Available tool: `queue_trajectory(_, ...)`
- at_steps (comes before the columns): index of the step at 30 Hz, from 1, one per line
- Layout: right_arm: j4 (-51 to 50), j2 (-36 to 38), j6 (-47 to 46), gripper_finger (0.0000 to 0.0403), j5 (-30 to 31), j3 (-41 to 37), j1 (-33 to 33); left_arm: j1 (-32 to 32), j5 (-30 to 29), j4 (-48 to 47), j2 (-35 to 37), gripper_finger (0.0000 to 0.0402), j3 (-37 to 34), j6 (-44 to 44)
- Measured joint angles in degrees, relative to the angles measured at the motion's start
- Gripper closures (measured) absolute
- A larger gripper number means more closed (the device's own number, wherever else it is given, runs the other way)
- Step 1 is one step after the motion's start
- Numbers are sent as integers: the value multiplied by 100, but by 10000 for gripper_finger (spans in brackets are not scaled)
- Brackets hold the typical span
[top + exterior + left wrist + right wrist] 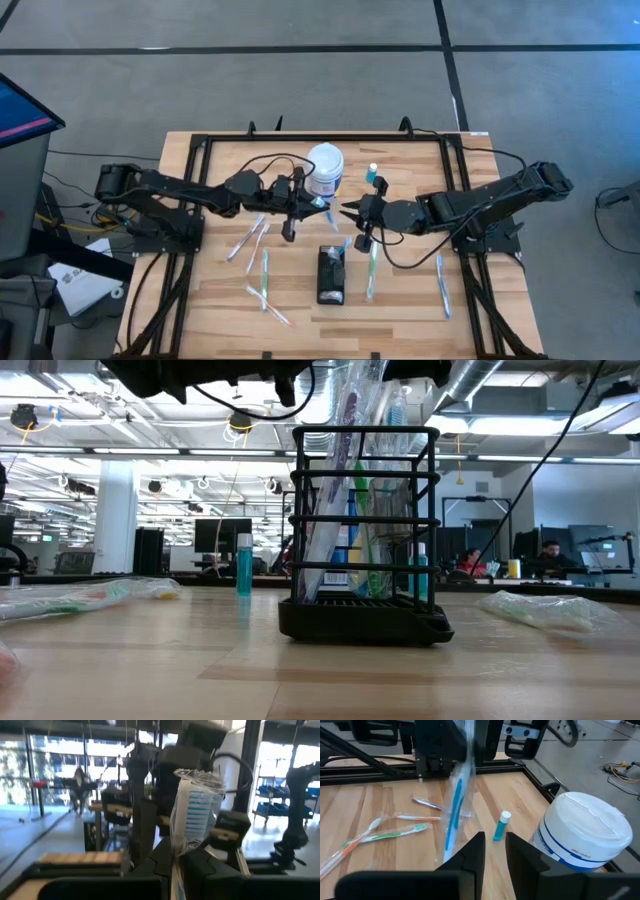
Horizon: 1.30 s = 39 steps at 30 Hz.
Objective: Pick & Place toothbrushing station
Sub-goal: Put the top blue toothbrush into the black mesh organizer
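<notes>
Overhead, left claw (pixel 322 204) clamps wrapped toothbrush (pixel 192 810), right claw (pixel 347 213) slightly parted, plank table (pixel 400 290), office behind

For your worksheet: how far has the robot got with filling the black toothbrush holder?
Done: the holder already stands with several brushes. In hand: the left gripper has its fingers shut on a wrapped blue toothbrush. Left: wrapped brushes lie on the table.

Grey floor (pixel 300 70), open office beyond.
</notes>
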<state>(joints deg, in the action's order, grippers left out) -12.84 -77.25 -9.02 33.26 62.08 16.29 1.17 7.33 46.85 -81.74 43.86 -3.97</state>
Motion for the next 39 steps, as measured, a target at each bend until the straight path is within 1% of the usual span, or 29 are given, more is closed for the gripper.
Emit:
queue_trajectory(10,2,0,0,336,-12,0,2,-154,-42,-582,88,393,-2,-2)
queue_trajectory(23,4,0,-2,335,-28,0,4,-422,-76,-1004,86,392,-2,29)
queue_trajectory(26,5,0,-2,335,-31,0,7,-488,-99,-992,86,392,-34,77)
queue_trajectory(32,9,0,-4,335,-39,0,7,-612,-396,-941,82,392,-204,204)
queue_trajectory(37,11,0,-4,335,-39,0,7,-659,-451,-471,81,392,-424,204)
queue_trajectory(39,13,0,-3,335,-39,0,7,-662,-452,-416,79,392,-484,204)
